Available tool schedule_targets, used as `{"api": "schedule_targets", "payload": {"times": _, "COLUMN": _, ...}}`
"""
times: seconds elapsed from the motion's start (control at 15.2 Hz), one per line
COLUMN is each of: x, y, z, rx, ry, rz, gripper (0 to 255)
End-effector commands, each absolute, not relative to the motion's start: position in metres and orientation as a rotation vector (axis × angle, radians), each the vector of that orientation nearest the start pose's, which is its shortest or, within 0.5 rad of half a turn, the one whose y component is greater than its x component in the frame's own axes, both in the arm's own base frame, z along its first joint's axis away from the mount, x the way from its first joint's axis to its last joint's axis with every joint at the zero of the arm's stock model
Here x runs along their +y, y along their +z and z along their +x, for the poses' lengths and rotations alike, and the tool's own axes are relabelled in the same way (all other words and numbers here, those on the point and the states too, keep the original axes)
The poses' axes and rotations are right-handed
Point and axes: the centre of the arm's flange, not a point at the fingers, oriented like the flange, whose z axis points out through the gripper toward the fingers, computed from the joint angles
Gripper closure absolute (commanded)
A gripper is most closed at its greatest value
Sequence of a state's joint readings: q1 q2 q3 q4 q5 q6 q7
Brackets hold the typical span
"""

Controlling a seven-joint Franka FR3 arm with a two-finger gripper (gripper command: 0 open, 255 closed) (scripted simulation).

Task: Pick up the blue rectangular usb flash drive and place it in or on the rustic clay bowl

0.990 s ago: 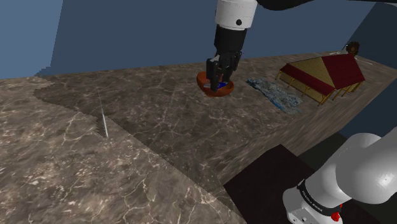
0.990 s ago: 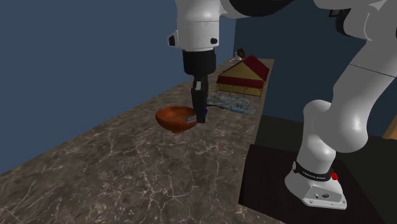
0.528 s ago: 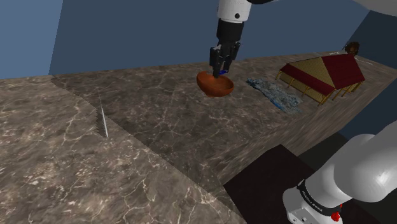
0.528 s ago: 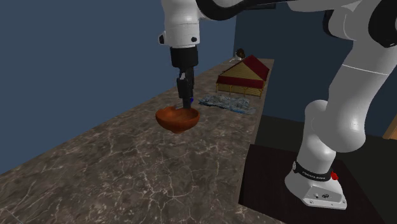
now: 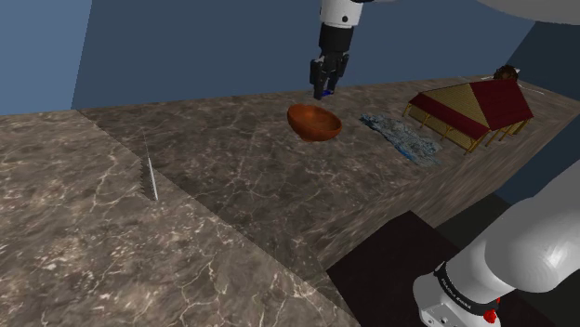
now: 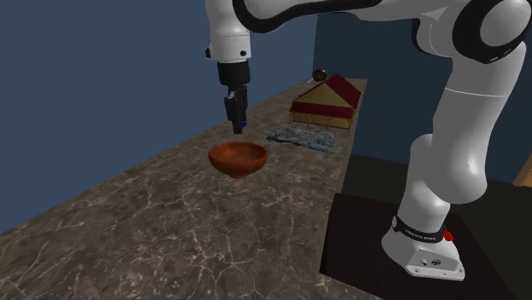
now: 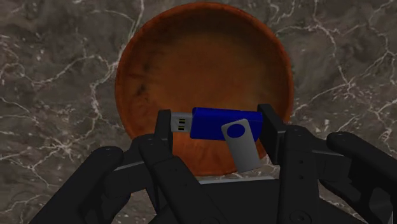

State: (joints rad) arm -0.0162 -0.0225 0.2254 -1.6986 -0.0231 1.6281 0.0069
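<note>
Hanging above the reddish-brown bowl (image 5: 314, 123), the black gripper (image 7: 217, 126) has its two fingers closed against the ends of the blue flash drive (image 7: 213, 121), which lies crosswise between them, its metal plug by one finger and its grey swivel cap askew by the other. The drive is in the air, clear of the bowl, and in the wrist view it shows over the bowl's hollow, close to the rim. The bowl stands on the dark marbled counter (image 5: 214, 186). To the shoulder view's right of it lie a crumpled bluish thing (image 5: 400, 136) and, beyond that, a red-roofed model house (image 5: 476, 108).
</note>
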Motion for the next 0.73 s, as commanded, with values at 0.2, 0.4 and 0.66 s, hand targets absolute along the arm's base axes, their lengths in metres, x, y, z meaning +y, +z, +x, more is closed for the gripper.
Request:
{"api": "schedule_targets", "payload": {"times": 0.2, "x": 0.109, "y": 0.556, "z": 0.539, "rx": -0.325, "ry": 0.071, "rz": -3.157, "gripper": 255}}
{"api": "schedule_targets", "payload": {"times": 0.4, "x": 0.109, "y": 0.540, "z": 0.539, "rx": -0.325, "ry": 0.071, "rz": -3.157, "gripper": 255}}
{"api": "schedule_targets", "payload": {"times": 0.66, "x": 0.109, "y": 0.519, "z": 0.539, "rx": -0.325, "ry": 0.071, "rz": -3.157, "gripper": 255}}
